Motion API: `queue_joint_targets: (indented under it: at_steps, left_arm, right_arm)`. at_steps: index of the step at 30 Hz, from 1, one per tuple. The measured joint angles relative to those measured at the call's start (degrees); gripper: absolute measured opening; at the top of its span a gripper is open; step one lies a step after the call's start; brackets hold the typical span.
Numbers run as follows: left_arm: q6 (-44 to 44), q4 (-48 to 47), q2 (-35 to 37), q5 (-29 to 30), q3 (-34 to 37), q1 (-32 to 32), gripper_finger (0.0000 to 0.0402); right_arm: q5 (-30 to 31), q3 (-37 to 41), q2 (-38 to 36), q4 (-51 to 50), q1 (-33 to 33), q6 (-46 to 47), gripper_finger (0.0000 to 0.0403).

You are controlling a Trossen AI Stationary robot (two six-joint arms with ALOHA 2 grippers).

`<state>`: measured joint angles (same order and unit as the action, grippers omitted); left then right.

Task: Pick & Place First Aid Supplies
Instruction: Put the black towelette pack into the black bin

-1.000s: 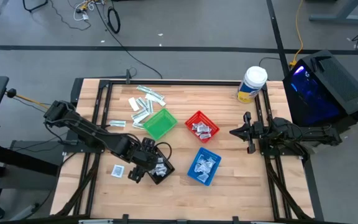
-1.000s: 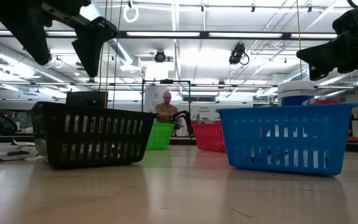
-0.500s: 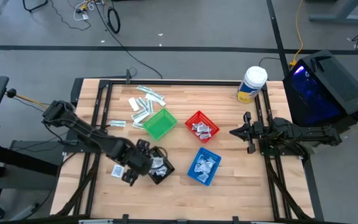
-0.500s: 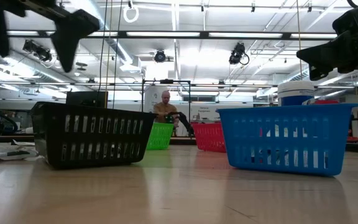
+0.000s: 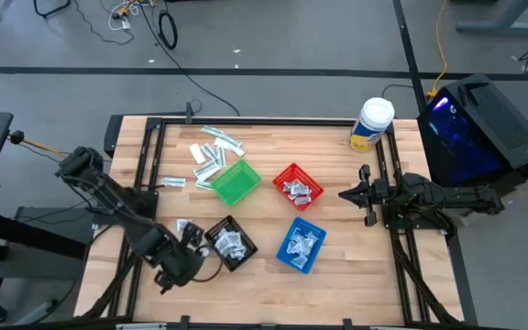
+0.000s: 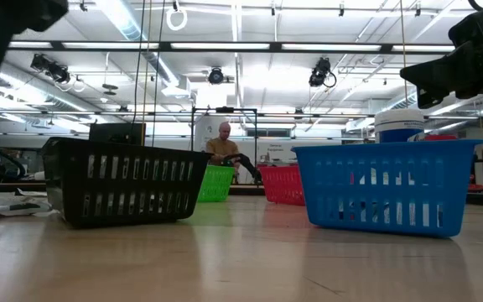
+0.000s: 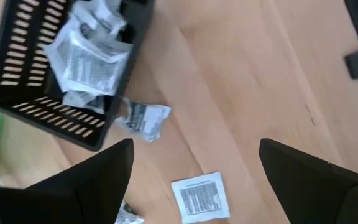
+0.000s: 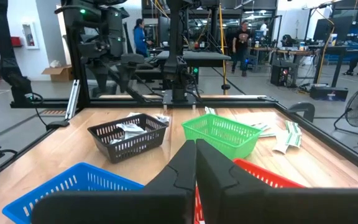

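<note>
My left gripper (image 7: 191, 165) is open and touches nothing. It hovers over the table's near left part (image 5: 193, 246), just left of the black basket (image 5: 230, 245), which holds several white sachets (image 7: 86, 56). A crumpled sachet (image 7: 143, 118) lies on the wood at the basket's wall, and a flat square one (image 7: 197, 196) lies nearer the gripper. Narrow strips (image 5: 214, 151) lie on the far left of the table. The red basket (image 5: 298, 188) and blue basket (image 5: 301, 243) also hold packets. My right gripper (image 8: 196, 162) is shut and waits above the table's right side (image 5: 348, 194).
A green basket (image 5: 235, 181) stands between the strips and the red basket. A white-lidded yellow tub (image 5: 371, 124) stands at the far right corner. Bare wood lies along the near edge (image 5: 356, 284). A person (image 6: 224, 144) is in the room beyond the table.
My left gripper has moved from above the black basket toward the table's near left corner and has risen; in the low view it slides left and almost leaves the picture. The crumpled sachet beside the basket, covered by the arm before, now shows.
</note>
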<state>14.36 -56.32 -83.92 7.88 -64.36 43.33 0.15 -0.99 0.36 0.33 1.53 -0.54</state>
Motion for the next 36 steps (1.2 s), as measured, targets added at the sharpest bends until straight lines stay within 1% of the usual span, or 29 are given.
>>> queue_joint_targets:
  at_steps: [1,3,7,10,14,20,24,28,32,36]
  left_arm:
    - [-0.3,-0.1,0.0,0.0,0.0,0.8,0.0355]
    - [-3.6,-0.1,0.0,0.1,0.0,2.6,0.0355]
    - [-16.4,-1.0,0.0,0.0,0.0,6.7,0.0355]
    - [-24.6,-1.3,0.0,-0.2,0.0,8.6,0.0355]
    - [-32.3,-1.3,0.0,-1.3,0.0,10.0,0.0355]
    - [-41.9,-1.3,0.0,-4.9,1.2,10.3,0.0355]
    - [-48.7,-1.4,0.0,-7.7,4.8,10.1,0.0355]
    - [-54.6,-1.4,0.0,-8.1,8.6,9.6,0.0355]
    - [-58.3,-1.3,0.0,-8.0,11.3,8.7,0.0355]
    - [-59.3,0.4,0.0,-8.0,12.9,7.2,0.0355]
  right_arm:
    - [0.0,0.0,0.0,0.0,0.0,0.0,0.0013]
    - [0.0,0.0,0.0,0.0,0.0,0.0,0.0013]
    - [0.0,0.0,0.0,0.0,0.0,0.0,0.0013]
    - [0.0,0.0,0.0,0.0,0.0,0.0,0.0013]
    - [0.0,0.0,0.0,0.0,0.0,0.0,0.0013]
    - [0.0,0.0,0.0,0.0,0.0,0.0,0.0013]
    - [0.0,0.0,0.0,0.0,0.0,0.0,0.0013]
    - [0.0,0.0,0.0,0.0,0.0,0.0,0.0013]
    - [0.0,0.0,0.0,0.0,0.0,0.0,0.0013]
    - [0.0,0.0,0.0,0.0,0.0,0.0,0.0013]
